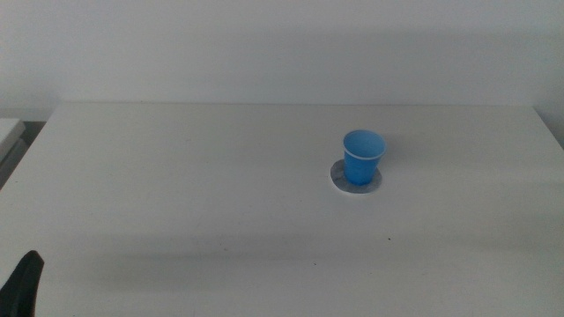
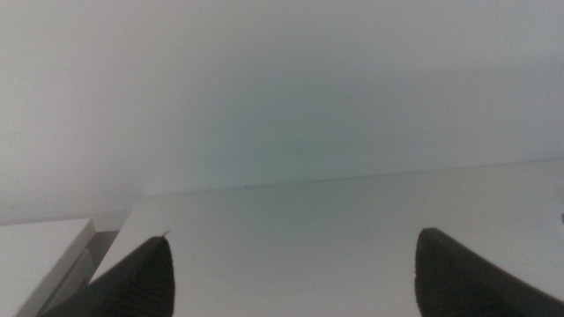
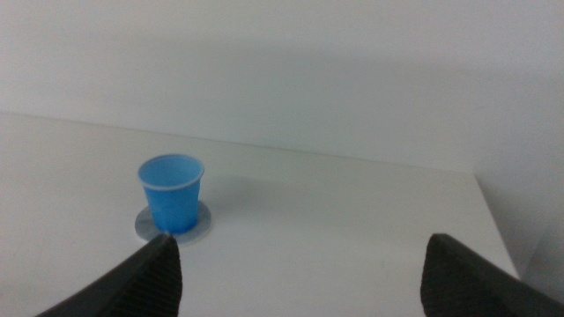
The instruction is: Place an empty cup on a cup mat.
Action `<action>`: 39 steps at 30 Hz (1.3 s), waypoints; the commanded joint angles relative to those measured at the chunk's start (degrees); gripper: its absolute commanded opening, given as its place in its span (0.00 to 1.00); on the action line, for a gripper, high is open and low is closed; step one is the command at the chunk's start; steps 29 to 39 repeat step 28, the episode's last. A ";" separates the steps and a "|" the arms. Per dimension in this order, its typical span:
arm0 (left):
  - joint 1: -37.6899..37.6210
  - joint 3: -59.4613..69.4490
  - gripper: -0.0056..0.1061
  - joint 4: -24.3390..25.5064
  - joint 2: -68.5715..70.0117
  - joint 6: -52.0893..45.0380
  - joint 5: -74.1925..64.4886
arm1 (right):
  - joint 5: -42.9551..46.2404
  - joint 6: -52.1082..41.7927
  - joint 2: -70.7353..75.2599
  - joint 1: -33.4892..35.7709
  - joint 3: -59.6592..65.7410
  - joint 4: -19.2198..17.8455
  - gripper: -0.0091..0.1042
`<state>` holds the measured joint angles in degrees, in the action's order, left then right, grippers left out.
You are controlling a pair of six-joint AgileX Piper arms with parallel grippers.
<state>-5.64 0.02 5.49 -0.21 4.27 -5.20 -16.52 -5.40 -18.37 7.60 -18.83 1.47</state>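
Observation:
The blue cup (image 1: 362, 156) stands upright on the grey cup mat (image 1: 355, 180), right of the table's middle in the middle view. Both also show in the right wrist view, the cup (image 3: 172, 192) on the mat (image 3: 174, 224), well ahead of my right gripper (image 3: 300, 264), which is open, empty and apart from the cup. My left gripper (image 2: 295, 264) is open and empty, facing bare table and wall; one dark jaw of it (image 1: 24, 282) shows at the bottom left corner of the middle view. The right arm is out of the middle view.
The white table (image 1: 176, 194) ends at a back edge against a pale wall. A pale ledge (image 1: 9, 132) stands off the table's left side, also in the left wrist view (image 2: 40, 251). The table's right edge shows in the right wrist view (image 3: 493, 220).

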 commanded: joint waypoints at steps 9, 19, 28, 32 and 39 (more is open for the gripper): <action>-0.05 -0.02 0.89 -0.39 0.21 0.16 0.30 | 3.04 -1.02 12.17 -0.26 16.21 -4.10 0.90; -0.05 -0.02 0.89 -0.39 0.21 0.16 0.30 | 3.25 -0.46 18.37 -0.26 18.83 -3.72 0.90; -0.05 -0.02 0.89 -0.39 0.21 0.16 0.30 | 3.23 0.01 18.37 -0.26 18.83 -3.72 0.90; -0.05 -0.02 0.89 -0.39 0.21 0.16 0.30 | 3.23 0.01 18.37 -0.26 18.83 -3.72 0.90; -0.05 -0.02 0.89 -0.39 0.21 0.16 0.30 | 3.23 0.01 18.37 -0.26 18.83 -3.72 0.90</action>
